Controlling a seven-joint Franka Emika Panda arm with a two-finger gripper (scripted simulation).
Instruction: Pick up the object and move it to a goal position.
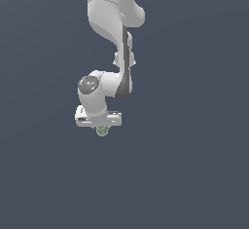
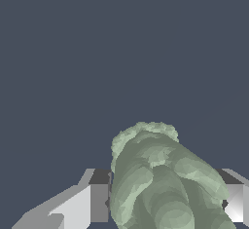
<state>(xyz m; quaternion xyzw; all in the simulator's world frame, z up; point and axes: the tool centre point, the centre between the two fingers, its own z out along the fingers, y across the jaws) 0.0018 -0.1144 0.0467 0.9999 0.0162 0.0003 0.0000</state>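
Note:
The object (image 2: 160, 179) is a pale sage-green, lumpy, ridged item. In the wrist view it sits between my two fingers (image 2: 92, 201), which press on both of its sides. In the exterior view only a small green bit of the object (image 1: 101, 131) shows under the white gripper (image 1: 100, 127), near the middle of the picture. The gripper is shut on the object. The fingertips are mostly hidden by the hand in the exterior view.
The white arm (image 1: 114, 23) comes down from the top of the exterior view. Around it is a plain dark blue-grey surface (image 1: 194, 150) with nothing else in sight.

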